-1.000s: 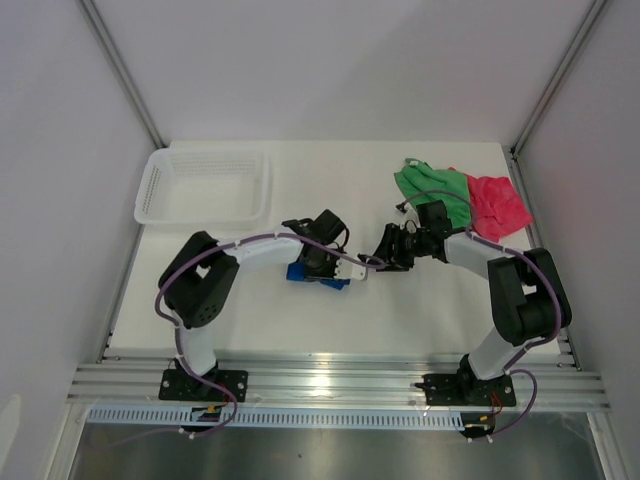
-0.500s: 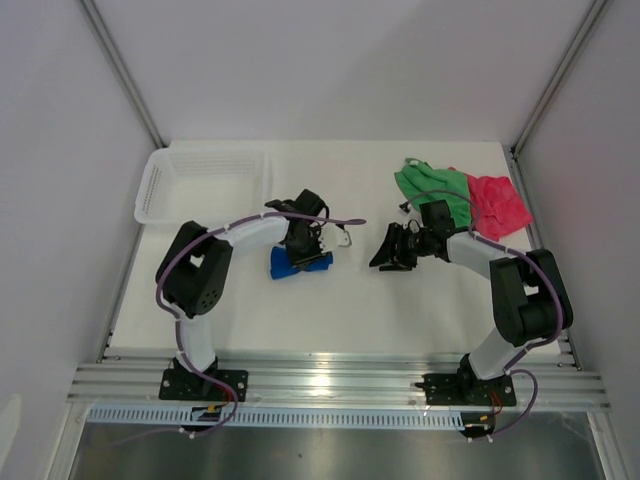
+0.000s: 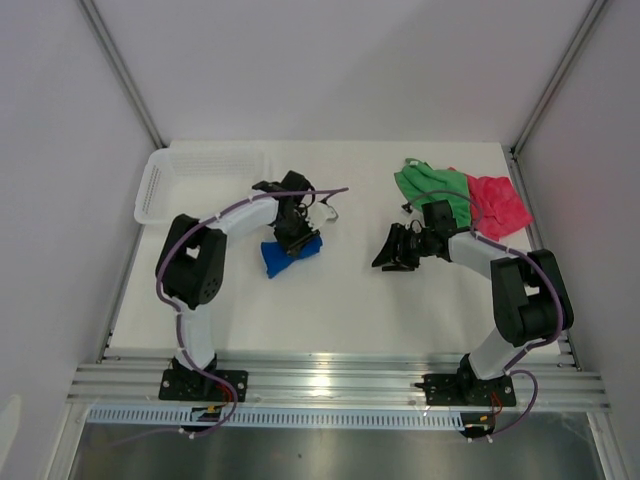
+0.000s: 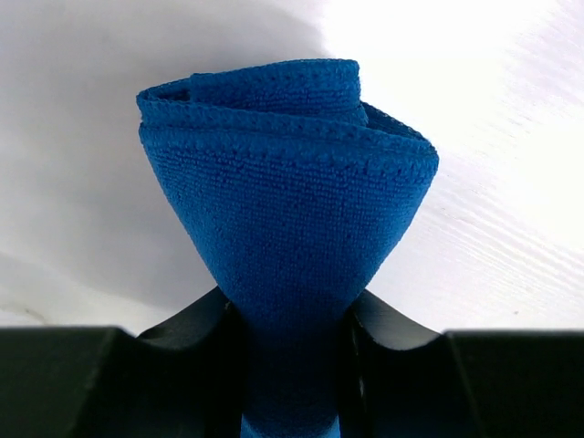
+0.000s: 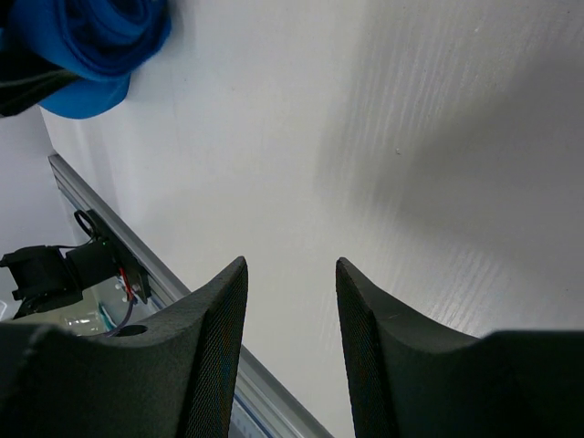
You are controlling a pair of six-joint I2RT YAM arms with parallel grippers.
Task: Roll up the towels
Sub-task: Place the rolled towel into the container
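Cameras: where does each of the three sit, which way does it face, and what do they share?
Top external: above and behind the arms, looking down on the table; both arms show, left gripper on the blue towel, right gripper open; green towel, pink-red towel and basket beyond.
Left wrist: on the left arm, looking along its fingers at the rolled blue towel clamped between them.
Right wrist: on the right arm, looking past its open fingers across the table.
Shared: the blue towel shows in all three.

White table (image 3: 340, 310) between pale panel walls (image 3: 60, 120), aluminium rail (image 3: 340, 380) along the near edge, even light
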